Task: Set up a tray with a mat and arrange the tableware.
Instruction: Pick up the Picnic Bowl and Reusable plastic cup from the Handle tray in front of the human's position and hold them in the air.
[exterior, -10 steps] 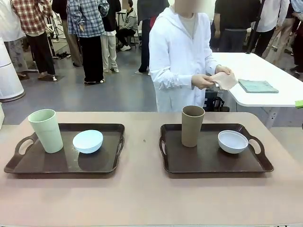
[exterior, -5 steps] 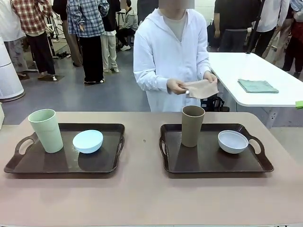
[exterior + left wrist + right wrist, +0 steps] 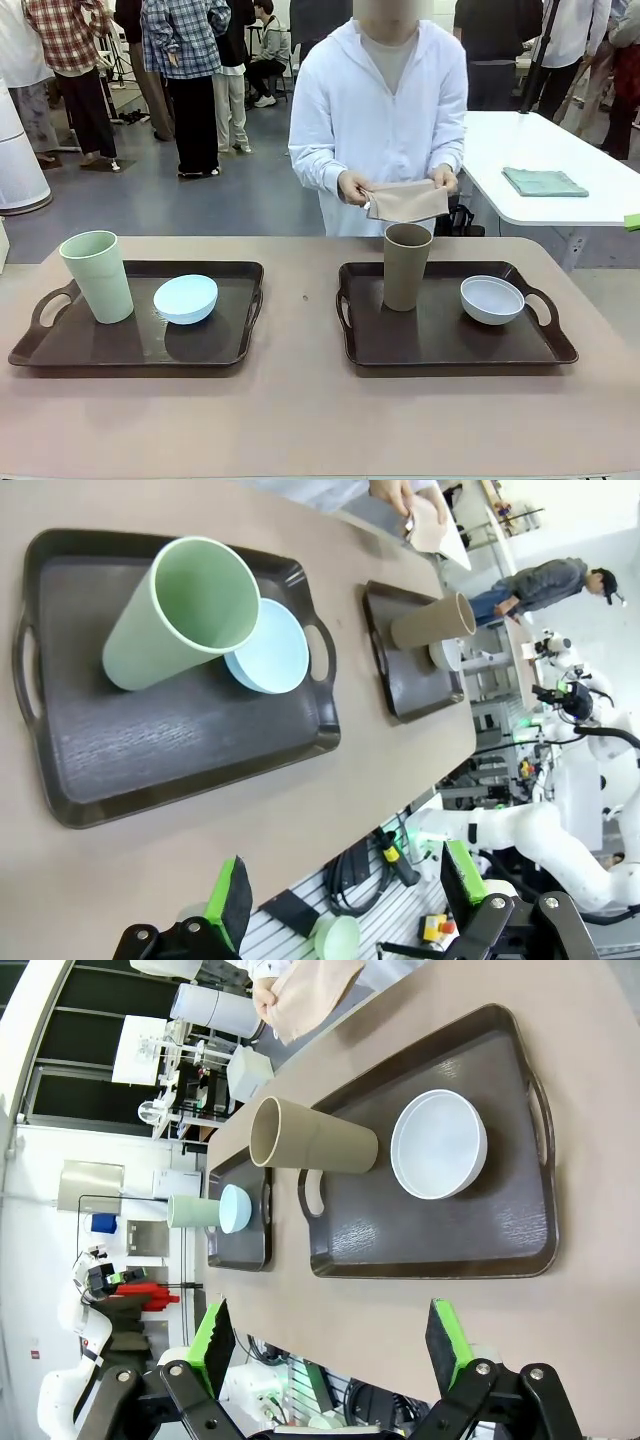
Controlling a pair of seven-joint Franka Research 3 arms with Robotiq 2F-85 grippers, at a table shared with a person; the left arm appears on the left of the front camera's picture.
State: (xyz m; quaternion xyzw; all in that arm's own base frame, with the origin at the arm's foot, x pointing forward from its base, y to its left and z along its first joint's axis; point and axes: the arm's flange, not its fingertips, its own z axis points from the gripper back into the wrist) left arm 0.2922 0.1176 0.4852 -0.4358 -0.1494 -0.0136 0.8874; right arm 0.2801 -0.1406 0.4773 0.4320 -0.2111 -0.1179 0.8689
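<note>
Two dark brown trays sit on the table. The left tray (image 3: 60, 345) carries a pale green tumbler (image 3: 97, 276) and a light blue bowl (image 3: 186, 298). On the right tray (image 3: 430, 345) stand a brown tumbler (image 3: 406, 265) and a whitish bowl (image 3: 492, 299). At the far side a person holds a beige mat (image 3: 406, 201) in both hands above the brown tumbler. My left gripper (image 3: 345, 890) hangs open, off the near edge of the left tray (image 3: 200, 750). My right gripper (image 3: 325, 1345) is open too, short of the right tray (image 3: 440, 1230).
A folded green cloth (image 3: 543, 181) lies on a white table (image 3: 590, 200) at the back right. Several people stand in the room behind. The tabletop (image 3: 300, 420) between the trays and along the near edge is bare.
The person has turned from the white table to face mine and has brought the mat lower and toward the middle, over the brown tumbler. Trays and tableware have not moved.
</note>
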